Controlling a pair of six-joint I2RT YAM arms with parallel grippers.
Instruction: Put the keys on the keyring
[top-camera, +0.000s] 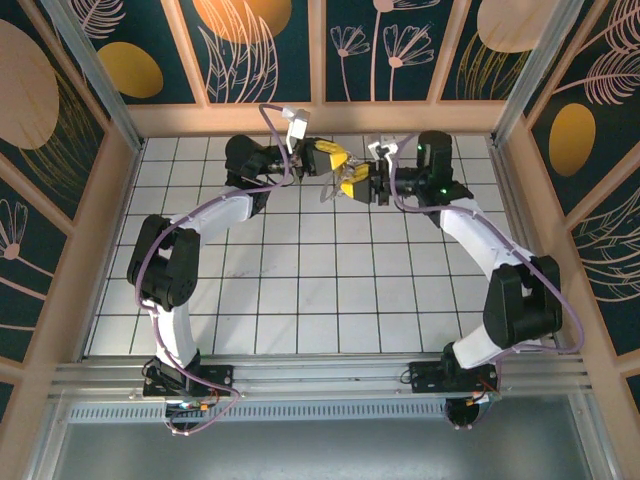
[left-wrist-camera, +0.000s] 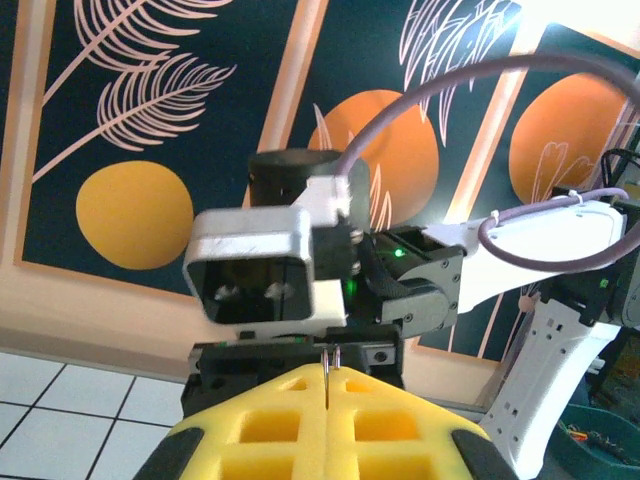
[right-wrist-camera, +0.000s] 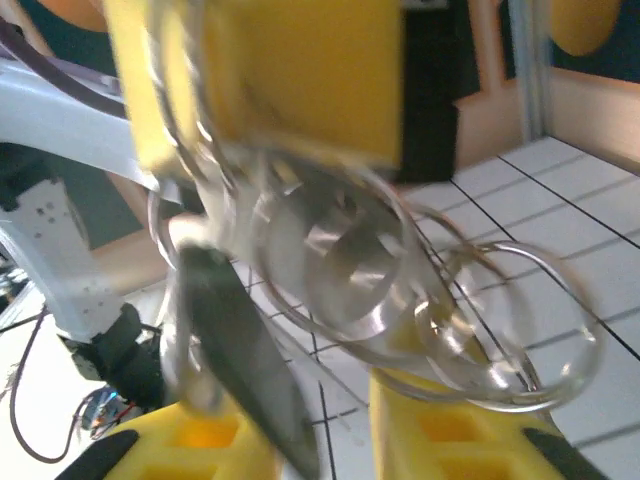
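High above the back of the tiled floor, my left gripper (top-camera: 330, 160) and right gripper (top-camera: 352, 185) meet tip to tip. In the left wrist view the left gripper (left-wrist-camera: 328, 400) is shut on a thin silvery wire of the keyring (left-wrist-camera: 329, 366). In the right wrist view the keyring (right-wrist-camera: 470, 330) hangs blurred from the left arm's yellow fingers (right-wrist-camera: 270, 80). A black-headed key (right-wrist-camera: 235, 350) and a silvery key (right-wrist-camera: 340, 260) dangle on it. Below them the right gripper (right-wrist-camera: 320, 440) stands open, its yellow fingers apart on either side of the hanging keys.
White tiled floor (top-camera: 320, 290) lies under both arms, walled by patterned panels and wooden frames (top-camera: 320, 115). The right arm's wrist camera housing (left-wrist-camera: 260, 265) sits close in front of the left gripper. A metal rail (top-camera: 320, 375) runs along the near edge.
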